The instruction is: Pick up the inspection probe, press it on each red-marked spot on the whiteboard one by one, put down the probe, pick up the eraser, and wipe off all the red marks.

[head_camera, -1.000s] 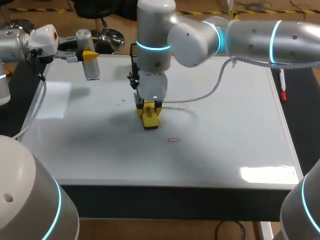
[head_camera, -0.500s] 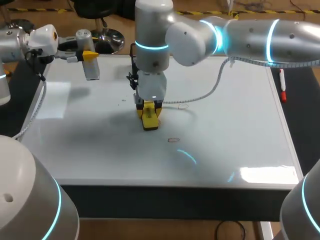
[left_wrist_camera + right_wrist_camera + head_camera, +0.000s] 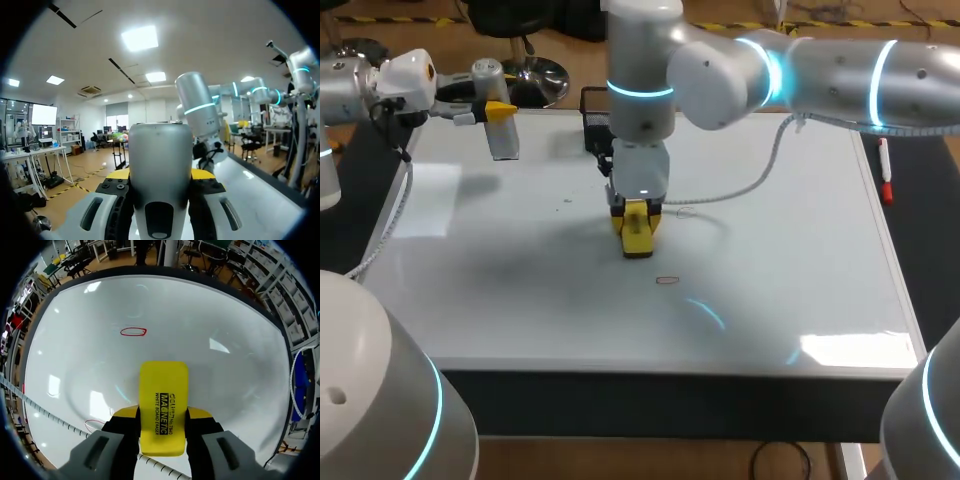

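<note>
A red marker pen [image 3: 886,185] lies beside the right edge of the whiteboard [image 3: 800,270] that covers the worktop. A cable [image 3: 740,185] trails across the board. One red mark [image 3: 133,332] lies ahead of the eraser [image 3: 163,405] and a second red mark [image 3: 95,425] lies beside the cable. The right arm reaches to mid-board with the right hand [image 3: 162,422] pointing down, its fingers clamped on the yellow eraser. At the far-left corner the left hand [image 3: 160,175] grips the inspection probe [image 3: 160,155] above the board.
</note>
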`<state>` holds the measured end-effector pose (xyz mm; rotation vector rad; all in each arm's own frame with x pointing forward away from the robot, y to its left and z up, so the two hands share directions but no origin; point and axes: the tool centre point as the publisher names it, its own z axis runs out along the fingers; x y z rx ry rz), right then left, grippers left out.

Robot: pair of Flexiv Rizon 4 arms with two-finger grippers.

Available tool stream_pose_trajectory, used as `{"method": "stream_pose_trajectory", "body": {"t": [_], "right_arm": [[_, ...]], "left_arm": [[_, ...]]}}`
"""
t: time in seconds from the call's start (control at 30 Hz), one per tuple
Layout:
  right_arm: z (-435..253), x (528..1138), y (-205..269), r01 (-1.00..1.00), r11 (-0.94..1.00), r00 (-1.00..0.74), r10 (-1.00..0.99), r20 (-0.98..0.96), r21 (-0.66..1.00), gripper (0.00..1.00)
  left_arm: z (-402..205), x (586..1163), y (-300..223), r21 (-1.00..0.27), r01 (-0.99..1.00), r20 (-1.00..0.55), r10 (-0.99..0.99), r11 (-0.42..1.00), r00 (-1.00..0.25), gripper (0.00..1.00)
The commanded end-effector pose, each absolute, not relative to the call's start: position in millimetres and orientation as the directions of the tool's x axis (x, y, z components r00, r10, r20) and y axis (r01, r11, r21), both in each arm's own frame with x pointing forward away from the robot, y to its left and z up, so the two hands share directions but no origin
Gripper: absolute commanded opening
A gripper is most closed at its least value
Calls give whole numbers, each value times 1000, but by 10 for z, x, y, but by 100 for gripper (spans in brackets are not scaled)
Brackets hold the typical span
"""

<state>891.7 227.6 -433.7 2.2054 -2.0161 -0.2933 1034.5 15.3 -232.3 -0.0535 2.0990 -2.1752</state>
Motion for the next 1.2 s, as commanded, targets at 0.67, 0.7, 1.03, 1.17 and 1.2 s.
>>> {"method": "stream_pose_trajectory", "body": {"t": [0.67,0.7,1.03,1.17,1.2], "right_arm": [[-3888,8839,2306,-979,-163,161,-987,-24,122,0],[-3812,8831,2354,-979,-173,171,-985,-31,105,0],[-3934,8777,2737,-969,-216,211,-976,-53,119,0],[-4070,8745,2837,-965,-222,217,-975,-50,142,0],[-4096,8742,2854,-964,-222,216,-975,-53,147,0]], "left_arm": [[-2307,10337,149,-998,61,-57,-112,-31,-992,0],[-2307,10337,149,-998,61,-57,-112,-31,-992,0],[-2307,10337,149,-998,61,-57,-112,-31,-992,0],[-2307,10337,149,-998,61,-57,-112,-31,-992,0],[-2307,10337,149,-998,61,-57,-112,-31,-992,0]]}}
